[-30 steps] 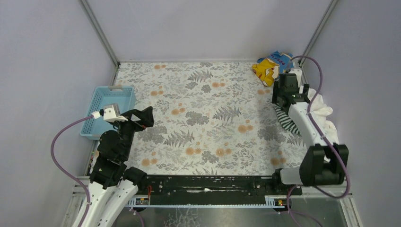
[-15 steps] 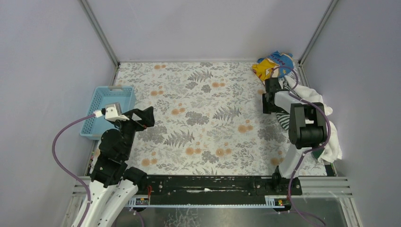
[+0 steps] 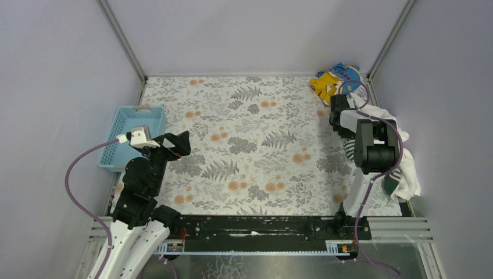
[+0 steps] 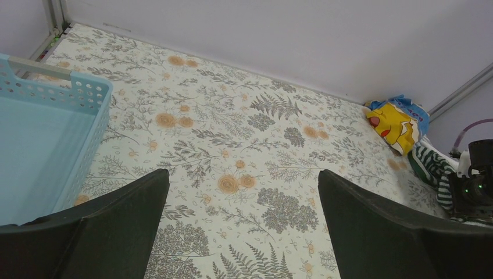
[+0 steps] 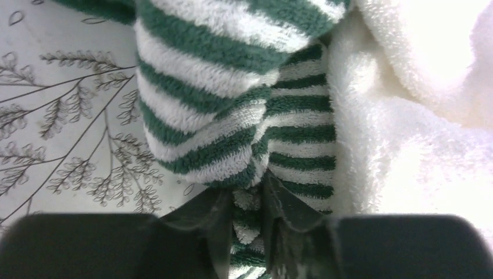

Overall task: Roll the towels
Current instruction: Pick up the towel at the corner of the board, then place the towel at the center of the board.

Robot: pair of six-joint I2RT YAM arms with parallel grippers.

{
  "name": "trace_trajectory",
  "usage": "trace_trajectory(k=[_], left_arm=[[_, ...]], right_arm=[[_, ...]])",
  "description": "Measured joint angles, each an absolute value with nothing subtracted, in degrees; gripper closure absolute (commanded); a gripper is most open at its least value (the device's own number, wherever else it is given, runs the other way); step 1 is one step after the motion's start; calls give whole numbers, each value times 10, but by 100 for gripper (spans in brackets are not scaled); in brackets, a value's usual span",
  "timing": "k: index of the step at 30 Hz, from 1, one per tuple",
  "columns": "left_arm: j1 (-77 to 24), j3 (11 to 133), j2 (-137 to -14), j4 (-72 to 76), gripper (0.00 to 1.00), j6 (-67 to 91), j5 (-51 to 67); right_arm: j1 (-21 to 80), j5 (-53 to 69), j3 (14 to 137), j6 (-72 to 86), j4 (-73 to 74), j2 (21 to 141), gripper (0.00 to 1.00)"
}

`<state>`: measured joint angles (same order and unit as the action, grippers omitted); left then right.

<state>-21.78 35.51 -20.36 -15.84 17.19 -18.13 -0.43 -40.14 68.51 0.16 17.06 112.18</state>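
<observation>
My right gripper [image 5: 249,200] is pinched narrow on a fold of the striped towel [image 5: 221,87]. The stripes read dark green and white in the right wrist view. That towel sits at the right edge of the floral table [image 3: 250,145], about mid-depth, bunched against the white terry towel [image 5: 418,116], which touches it on the right. From above, the white towel is heaped along the right wall, partly under my right arm. A yellow-and-blue printed cloth [image 3: 331,81] lies in the far right corner, just beyond the gripper.

My left gripper [image 4: 241,177] hovers over the near left of the table, fingers spread wide, holding nothing. A light blue basket [image 3: 136,125] sits at the left edge, just beside it.
</observation>
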Motion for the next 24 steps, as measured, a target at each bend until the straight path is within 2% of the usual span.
trace_trajectory(k=[2,3,9,16,24], left_arm=[[-218,355,-204,-158,0,171,-181],[-218,355,-204,-158,0,171,-181],[-218,355,-204,-158,0,170,-181],[-218,355,-204,-158,0,168,-181],[-218,355,-213,-158,0,168,-181]], right_arm=[[-9,-405,685,-1,169,1119,99],[-10,-407,685,-3,169,1115,100],[-13,-454,707,-16,164,1036,100],[-16,-531,752,-76,79,900,100],[-15,-493,841,-90,86,807,99]])
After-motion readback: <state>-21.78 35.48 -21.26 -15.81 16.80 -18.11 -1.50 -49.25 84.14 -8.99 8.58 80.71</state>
